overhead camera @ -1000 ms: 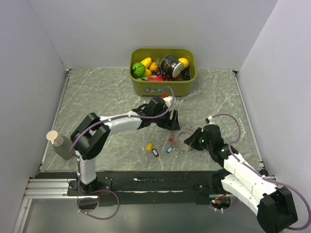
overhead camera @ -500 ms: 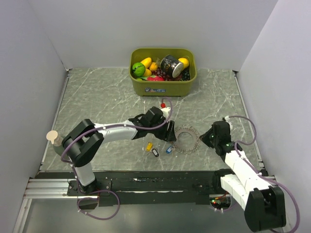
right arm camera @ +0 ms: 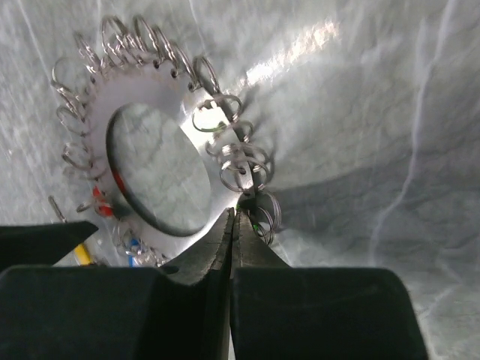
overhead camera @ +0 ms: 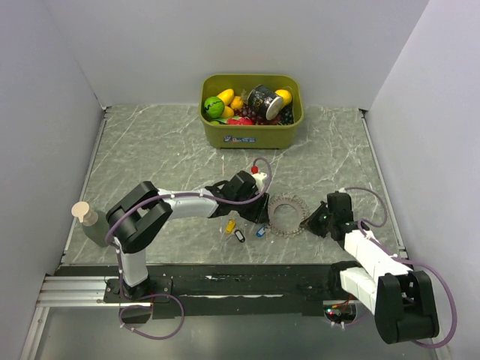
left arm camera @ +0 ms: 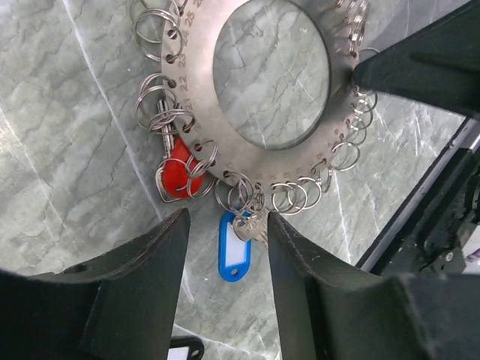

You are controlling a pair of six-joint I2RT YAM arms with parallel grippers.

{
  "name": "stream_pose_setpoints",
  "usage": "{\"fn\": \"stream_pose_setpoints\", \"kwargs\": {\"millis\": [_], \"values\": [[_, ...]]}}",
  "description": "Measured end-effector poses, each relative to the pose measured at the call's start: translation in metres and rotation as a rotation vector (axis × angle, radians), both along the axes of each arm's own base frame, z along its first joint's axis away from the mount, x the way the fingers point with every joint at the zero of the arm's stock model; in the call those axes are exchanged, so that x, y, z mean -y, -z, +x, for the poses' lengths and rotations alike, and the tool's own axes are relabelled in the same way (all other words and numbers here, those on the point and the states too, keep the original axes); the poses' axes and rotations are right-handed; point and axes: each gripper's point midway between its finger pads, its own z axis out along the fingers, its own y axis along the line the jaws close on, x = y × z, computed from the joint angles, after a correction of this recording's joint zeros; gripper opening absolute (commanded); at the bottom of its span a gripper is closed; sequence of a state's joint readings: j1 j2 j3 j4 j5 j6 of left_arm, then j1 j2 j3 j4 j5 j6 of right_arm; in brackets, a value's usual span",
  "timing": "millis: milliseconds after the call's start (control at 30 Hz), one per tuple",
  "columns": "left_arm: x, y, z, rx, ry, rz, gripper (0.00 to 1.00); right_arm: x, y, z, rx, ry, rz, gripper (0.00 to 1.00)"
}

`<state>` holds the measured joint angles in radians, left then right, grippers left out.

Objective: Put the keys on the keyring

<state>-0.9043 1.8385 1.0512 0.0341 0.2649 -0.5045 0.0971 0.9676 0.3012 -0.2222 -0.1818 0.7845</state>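
Note:
The keyring (left arm camera: 201, 105) is a flat grey metal disc with a big hole and many small split rings round its rim, lying on the marble table (overhead camera: 287, 215). A red key (left arm camera: 178, 169) and a blue key (left arm camera: 235, 251) hang from its small rings. A yellow key (overhead camera: 230, 225) and a black key (overhead camera: 239, 236) lie loose to its left. My left gripper (left arm camera: 227, 225) is open, its fingers either side of the blue key without touching it. My right gripper (right arm camera: 234, 214) is shut, its tips pinched on the keyring's right rim (right arm camera: 187, 120).
An olive bin (overhead camera: 251, 136) with toy fruit and a can stands at the back centre. A beige-capped bottle (overhead camera: 88, 223) stands at the left edge. Grey walls close in both sides, and a black rail (overhead camera: 240, 281) runs along the near edge.
My left gripper has come down and towards me over the keys, its fingers narrowing. My right gripper shut, drew right, then settled at the keyring's right rim.

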Motion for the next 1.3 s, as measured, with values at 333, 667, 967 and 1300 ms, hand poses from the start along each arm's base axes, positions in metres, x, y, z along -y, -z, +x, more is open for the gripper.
{"fn": "stream_pose_setpoints", "kwargs": {"millis": [333, 667, 967, 1300], "values": [[0.012, -0.001, -0.006, 0.052, 0.053, 0.021, 0.48, -0.017, 0.003, -0.013, 0.011, -0.026, 0.108, 0.0], [0.013, 0.006, -0.004, 0.088, 0.05, 0.077, 0.42, -0.019, -0.004, -0.022, 0.034, -0.029, 0.13, 0.0], [0.003, 0.01, 0.003, 0.116, 0.02, 0.143, 0.35, -0.019, -0.003, -0.025, 0.026, -0.041, 0.127, 0.0], [0.003, 0.011, 0.003, 0.117, 0.022, 0.144, 0.26, -0.02, -0.003, -0.026, 0.029, -0.053, 0.124, 0.0]]}}
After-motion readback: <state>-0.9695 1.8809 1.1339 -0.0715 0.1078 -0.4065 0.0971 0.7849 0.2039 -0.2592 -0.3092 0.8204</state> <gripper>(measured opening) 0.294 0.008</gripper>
